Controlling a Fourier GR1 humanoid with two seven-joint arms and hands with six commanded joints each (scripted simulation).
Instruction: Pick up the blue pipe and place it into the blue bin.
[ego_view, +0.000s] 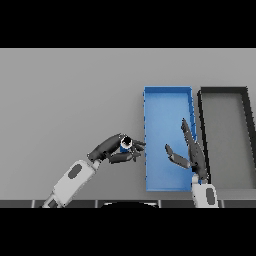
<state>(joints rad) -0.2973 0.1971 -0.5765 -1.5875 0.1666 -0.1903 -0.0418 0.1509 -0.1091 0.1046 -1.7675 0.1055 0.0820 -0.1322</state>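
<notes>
Left hand (116, 149) clamped on blue pipe (124, 145), just beside blue bin (167, 94); clear the rim before release. Right hand (192, 152) open over bin.

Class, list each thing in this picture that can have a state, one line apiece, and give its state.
blue pipe: held in the left hand, off the table, left of the bin.
left hand: curled round the pipe.
right hand: open, over the blue bin.
blue bin: nothing in it.
black tray: nothing in it.
</notes>
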